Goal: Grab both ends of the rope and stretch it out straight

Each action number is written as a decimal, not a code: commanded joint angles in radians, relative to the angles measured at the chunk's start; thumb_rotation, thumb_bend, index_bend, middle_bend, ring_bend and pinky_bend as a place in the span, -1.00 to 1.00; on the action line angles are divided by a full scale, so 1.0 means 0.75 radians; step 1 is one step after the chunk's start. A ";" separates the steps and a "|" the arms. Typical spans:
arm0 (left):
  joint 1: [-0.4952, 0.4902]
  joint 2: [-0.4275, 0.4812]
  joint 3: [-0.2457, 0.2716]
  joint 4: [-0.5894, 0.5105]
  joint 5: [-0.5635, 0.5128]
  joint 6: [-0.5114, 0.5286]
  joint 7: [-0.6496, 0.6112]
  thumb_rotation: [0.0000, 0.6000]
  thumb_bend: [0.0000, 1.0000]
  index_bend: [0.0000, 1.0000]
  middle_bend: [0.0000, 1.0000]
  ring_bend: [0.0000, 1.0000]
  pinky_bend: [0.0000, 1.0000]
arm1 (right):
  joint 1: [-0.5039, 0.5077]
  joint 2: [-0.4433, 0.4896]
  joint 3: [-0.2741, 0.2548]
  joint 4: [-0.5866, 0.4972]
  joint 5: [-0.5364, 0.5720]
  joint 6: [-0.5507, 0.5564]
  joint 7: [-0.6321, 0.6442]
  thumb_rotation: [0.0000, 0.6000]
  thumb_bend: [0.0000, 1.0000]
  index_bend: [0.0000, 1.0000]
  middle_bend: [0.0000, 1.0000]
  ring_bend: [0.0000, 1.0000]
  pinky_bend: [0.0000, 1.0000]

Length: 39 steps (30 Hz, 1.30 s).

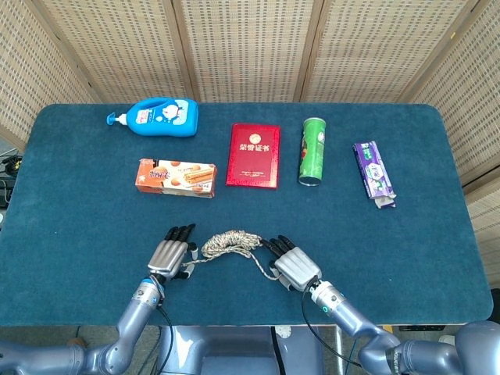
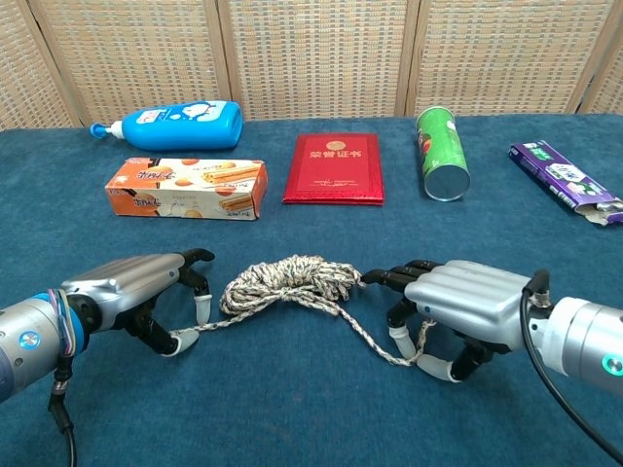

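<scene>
The mottled white-and-brown braided rope [image 2: 288, 281] lies bunched in a loose coil near the front of the dark blue felt worktop [image 2: 292, 409], one strand trailing to each side. The left robot hand [image 2: 136, 290] has its thumb tip at the left end, not yet pinched between thumb and fingertip. The right robot hand [image 2: 458, 305] arches over the right strand, which loops under its palm between the curled fingers; whether it actually grips the rope cannot be told.

Silver ribbed hands [image 2: 458, 297], black fingers [image 2: 389, 276], white fingertips, grey arms
</scene>
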 commanded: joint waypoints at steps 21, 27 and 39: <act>-0.019 -0.014 0.005 0.010 -0.036 0.010 0.024 1.00 -0.11 0.20 -1.00 -1.00 -1.00 | -0.002 0.012 0.001 -0.003 -0.006 0.002 0.014 1.00 -0.18 0.20 -1.00 -1.00 -1.00; -0.019 -0.013 0.006 0.017 -0.035 0.008 0.010 1.00 -0.08 0.27 -1.00 -1.00 -1.00 | -0.004 0.007 -0.002 0.005 -0.007 0.000 0.018 1.00 -0.17 0.20 -1.00 -1.00 -1.00; -0.011 0.017 0.004 -0.011 0.000 0.048 0.001 1.00 -0.04 0.37 -1.00 -1.00 -1.00 | -0.003 0.006 0.009 0.003 -0.006 0.007 0.015 1.00 -0.18 0.21 -1.00 -1.00 -1.00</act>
